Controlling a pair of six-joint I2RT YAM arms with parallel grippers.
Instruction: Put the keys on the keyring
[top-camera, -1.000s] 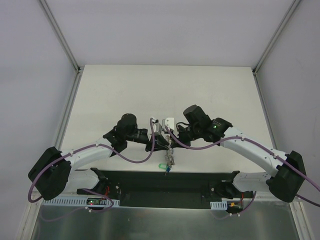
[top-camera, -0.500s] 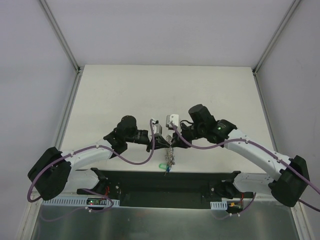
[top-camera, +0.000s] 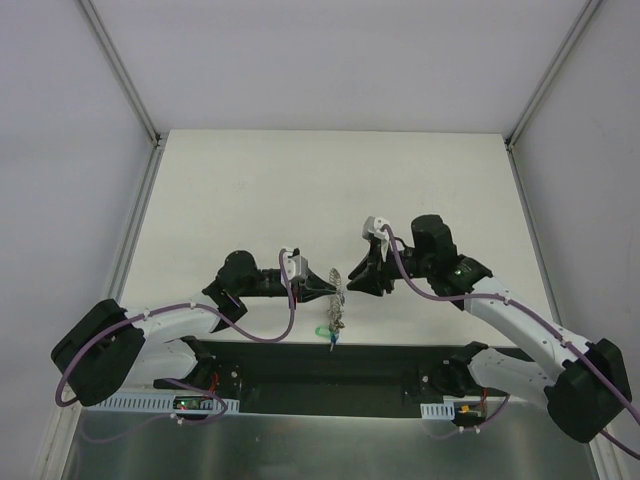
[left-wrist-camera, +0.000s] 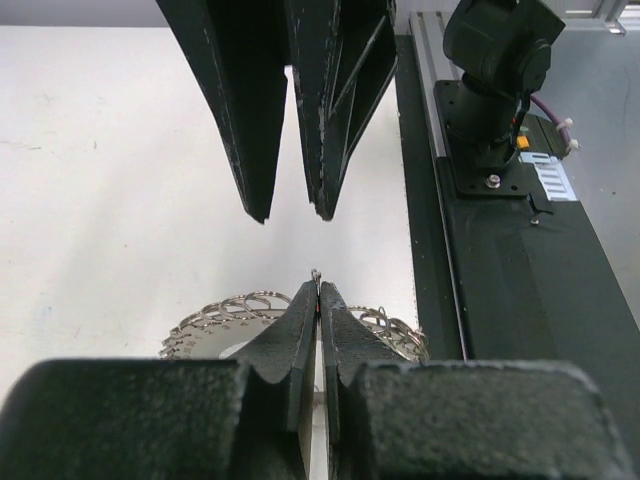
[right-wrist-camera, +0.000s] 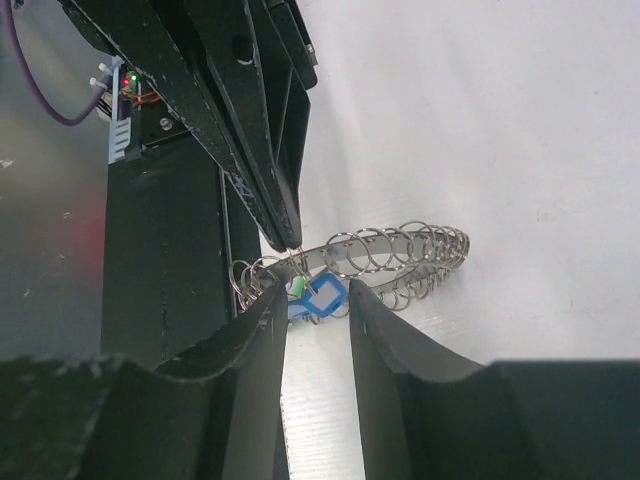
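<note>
Silvery ring pinched by left gripper; right gripper parted, empty.
Left fingers are pressed together on a wire loop at the ring's rim, with the coils spread below them. Right tips sit apart, facing the left tips, just beside the ring and gripping nothing. Green key and blue key bunch at the ring's end nearest the arm bases, close to the table edge. Cannot tell whether they are threaded on.

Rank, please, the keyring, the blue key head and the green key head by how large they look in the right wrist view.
1. keyring, by far the largest
2. blue key head
3. green key head, smallest as seen, though it is partly hidden, so its full extent is unsure
</note>
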